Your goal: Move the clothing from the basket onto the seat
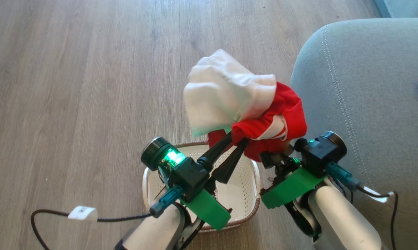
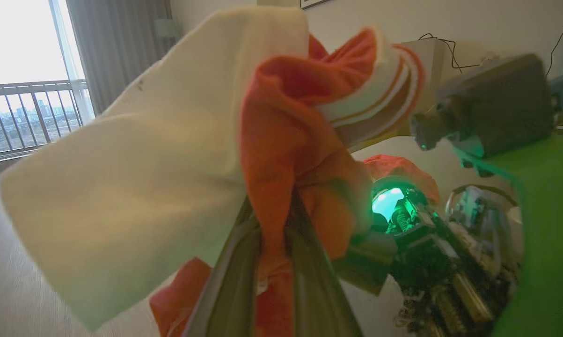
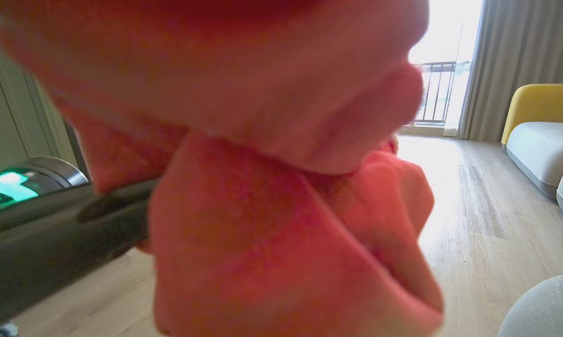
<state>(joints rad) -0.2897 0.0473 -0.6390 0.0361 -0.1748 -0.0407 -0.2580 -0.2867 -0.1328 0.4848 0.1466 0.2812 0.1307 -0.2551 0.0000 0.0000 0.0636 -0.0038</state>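
Clothing (image 1: 264, 118) hangs bunched above the basket (image 1: 250, 173), pinched between the left gripper (image 1: 235, 139)'s narrow jaws, while the right gripper (image 1: 273, 158)'s jaws are buried in fabric and cannot be told; this carrying step likely calls for swinging rightward over the seat (image 1: 361, 104).

The left pincer (image 2: 274, 252) has its two dark fingers (image 2: 232, 285) pressed together on the clothing (image 2: 286, 140) — red fabric bunched between them, a broad white panel spreading left, white stripes curling at the upper right. Close on the right is the right arm (image 2: 403, 224), its wrist glowing green. Behind, at the upper left — a window (image 2: 24, 56) with a balcony railing, and a curtain (image 2: 117, 47).
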